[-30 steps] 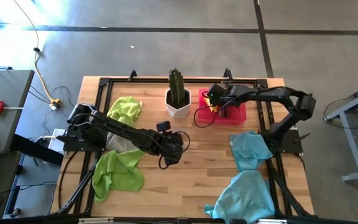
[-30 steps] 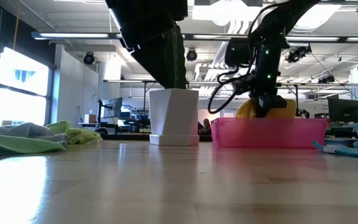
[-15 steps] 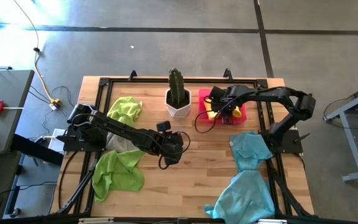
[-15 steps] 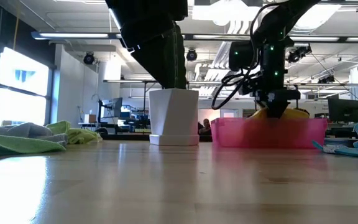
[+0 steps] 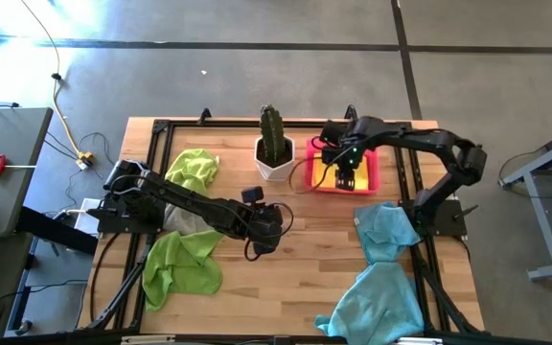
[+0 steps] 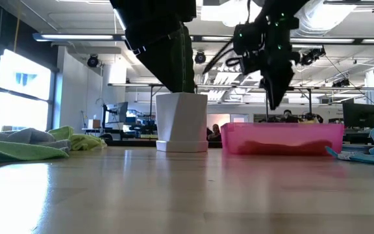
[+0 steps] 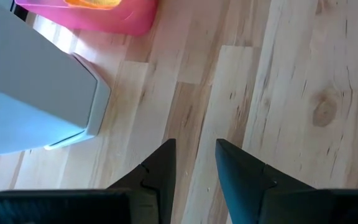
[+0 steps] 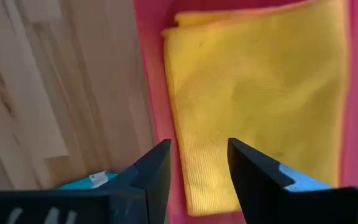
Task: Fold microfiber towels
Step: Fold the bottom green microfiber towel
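Right wrist view shows the folded yellow towel (image 8: 260,106), nap finely ribbed, lying flat in the smooth pink tray (image 8: 151,74); the right gripper (image 8: 199,163) hangs above it, jaws parted, empty. High view adds crumpled green towels (image 5: 182,264) and blue towels (image 5: 383,287). Left gripper (image 7: 194,163) hangs mid-table over bare wood, jaws narrowly apart, empty.

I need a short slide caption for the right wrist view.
Open right gripper above the folded yellow towel in the pink tray.

Right gripper (image 8: 196,163) is hovering over the pink tray, fingers parted and holding nothing. Left gripper (image 7: 193,163) is waiting mid-table, fingers slightly apart, pointing down.
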`<state>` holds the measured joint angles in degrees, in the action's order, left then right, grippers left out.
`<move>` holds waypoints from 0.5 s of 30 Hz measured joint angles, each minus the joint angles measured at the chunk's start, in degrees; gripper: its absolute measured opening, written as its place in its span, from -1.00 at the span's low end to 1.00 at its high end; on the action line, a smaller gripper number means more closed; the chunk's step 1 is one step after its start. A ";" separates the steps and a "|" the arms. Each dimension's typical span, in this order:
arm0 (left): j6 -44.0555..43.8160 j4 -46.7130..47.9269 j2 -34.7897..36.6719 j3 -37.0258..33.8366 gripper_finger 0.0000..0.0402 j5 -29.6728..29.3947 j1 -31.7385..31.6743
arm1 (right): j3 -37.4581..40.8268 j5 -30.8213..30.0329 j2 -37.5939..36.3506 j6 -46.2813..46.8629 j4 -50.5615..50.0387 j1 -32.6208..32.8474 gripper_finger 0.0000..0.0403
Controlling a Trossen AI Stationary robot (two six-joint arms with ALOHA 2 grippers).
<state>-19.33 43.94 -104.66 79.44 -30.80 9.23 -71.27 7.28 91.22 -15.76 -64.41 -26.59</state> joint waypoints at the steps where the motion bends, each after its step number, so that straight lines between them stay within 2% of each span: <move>1: 0.00 0.05 0.00 0.00 -0.49 0.12 0.00 | -1.55 -0.01 -0.01 0.50 -1.17 0.01 -0.26; 5: -0.52 2.87 0.00 0.00 -0.49 0.42 0.42 | -6.49 0.24 -1.26 2.57 -3.74 1.66 -0.26; 8: -4.06 7.60 0.00 0.02 -0.49 2.69 1.24 | -8.51 0.58 -3.03 6.20 -3.53 4.94 -0.26; 15: -13.16 24.54 -0.35 0.02 -0.49 7.75 7.22 | -8.48 2.29 -5.11 13.70 -1.15 17.89 -0.26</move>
<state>-32.49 68.48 -105.01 79.46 -23.05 16.46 -79.76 9.57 86.11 -2.05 -65.55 -8.70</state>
